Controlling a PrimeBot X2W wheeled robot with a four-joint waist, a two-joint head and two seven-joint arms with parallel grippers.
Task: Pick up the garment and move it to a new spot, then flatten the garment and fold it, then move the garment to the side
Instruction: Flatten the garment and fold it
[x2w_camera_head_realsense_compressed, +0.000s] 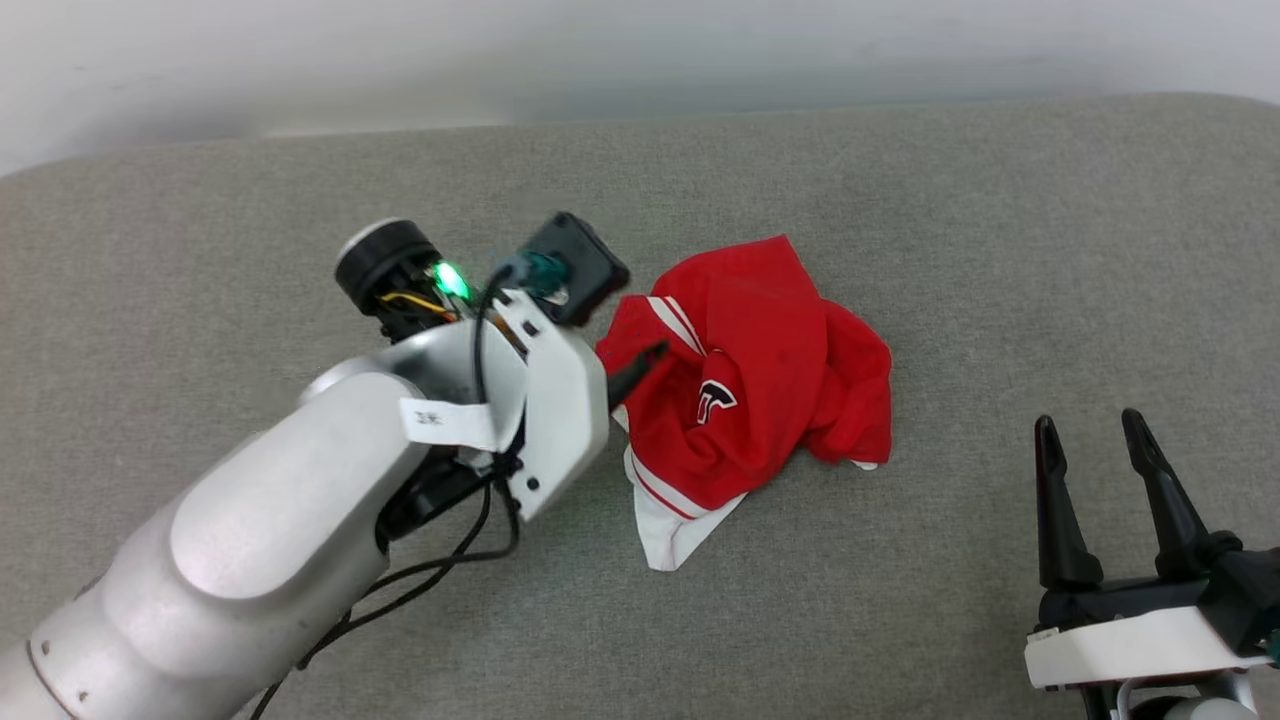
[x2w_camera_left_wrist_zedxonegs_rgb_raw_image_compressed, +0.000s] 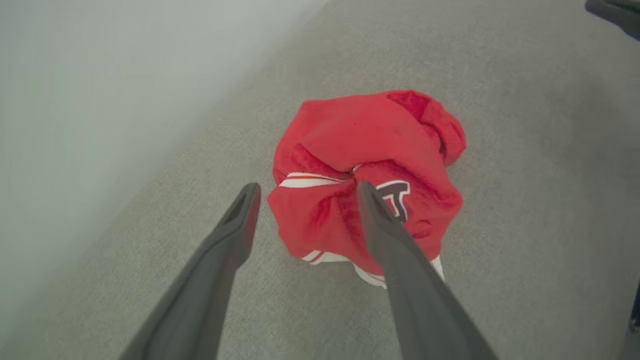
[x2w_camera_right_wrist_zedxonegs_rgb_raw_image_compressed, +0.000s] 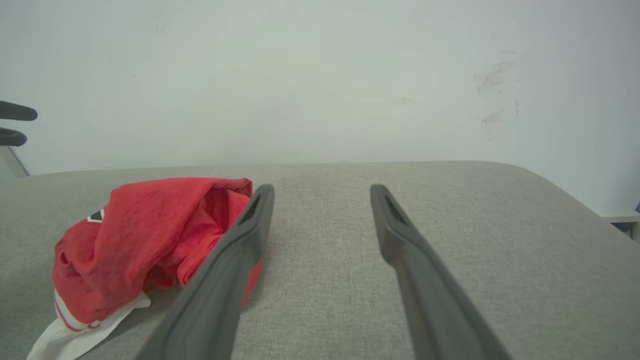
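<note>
Nearest me, at 5 o'clock in the head view, my right tool (x2w_camera_head_realsense_compressed: 1088, 420) stands spread and empty. It is well apart from the work, in my judgement parked until the flattening needs two.

My left tool (x2w_camera_left_wrist_zedxonegs_rgb_raw_image_compressed: 307, 187) reaches in from 8 o'clock, also spread and pinching nothing. One finger lies over red cloth and the other over bare tabletop (x2w_camera_head_realsense_compressed: 1000, 250), so it straddles the heap's edge, which I judge a stance for a first pinch. Whether it touches the cloth I cannot tell.

The garment (x2w_camera_head_realsense_compressed: 770, 340) lies crumpled at mid-tabletop. Its long axis runs 1 to 7 o'clock, with a red peak at the far end and a white part trailing toward me. A scrap of black lettering faces up. It is not yet lifted.
</note>
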